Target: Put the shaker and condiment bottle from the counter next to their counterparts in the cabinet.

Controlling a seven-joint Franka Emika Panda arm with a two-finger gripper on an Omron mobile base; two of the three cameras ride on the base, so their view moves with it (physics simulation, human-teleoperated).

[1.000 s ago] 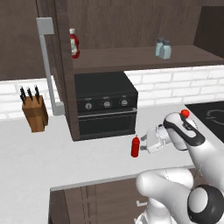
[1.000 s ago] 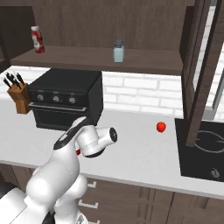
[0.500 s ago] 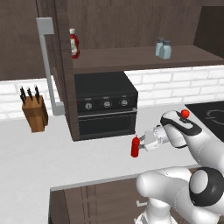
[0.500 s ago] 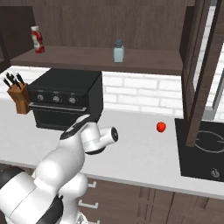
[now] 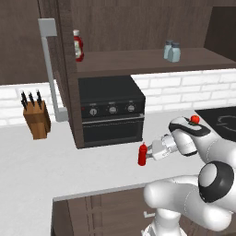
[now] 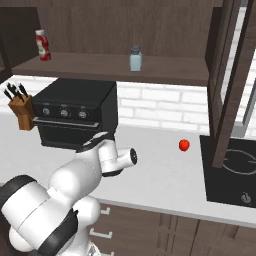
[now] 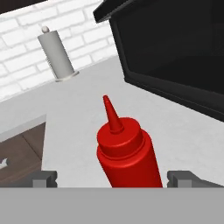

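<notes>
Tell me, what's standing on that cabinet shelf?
On the shelf stand a labelled red bottle at the left and two pale shakers close together at the right. The cabinet's frame hides the shelf's far left end.

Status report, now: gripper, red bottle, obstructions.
Gripper open, jaws just short of the condiment bottle, not yet closed. Bottle upright on the counter, in front of the black oven. Nothing between the jaws and the bottle.
</notes>
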